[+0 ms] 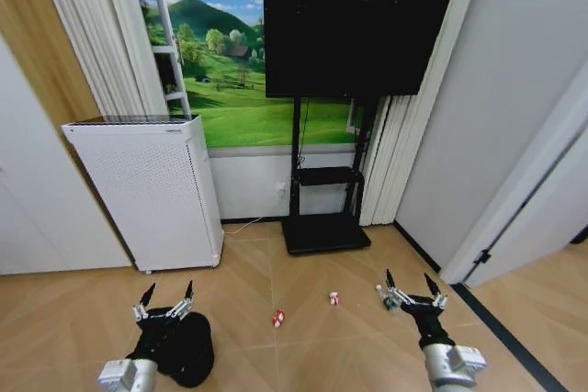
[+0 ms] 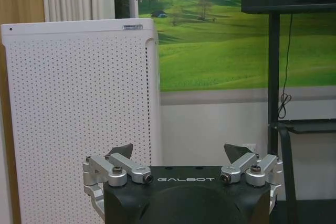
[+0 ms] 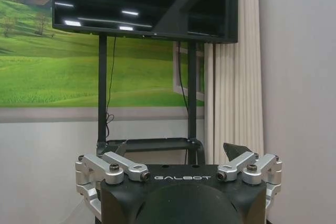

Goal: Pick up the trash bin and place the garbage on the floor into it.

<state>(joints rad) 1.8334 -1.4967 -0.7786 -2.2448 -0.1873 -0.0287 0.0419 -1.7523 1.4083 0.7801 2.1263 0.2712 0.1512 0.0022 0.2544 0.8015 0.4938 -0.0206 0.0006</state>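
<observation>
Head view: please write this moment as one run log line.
left gripper: open, above bin | right gripper: open, empty | garbage: on floor | bin: on floor

We see bright, even indoor light with soft shadows. Ceiling lights glare on the black screen (image 3: 142, 3) in the right wrist view. The head view bends straight lines near its edges.

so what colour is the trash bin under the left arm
Black, seen best in the head view: the trash bin sits on the floor beneath the left gripper.
</observation>
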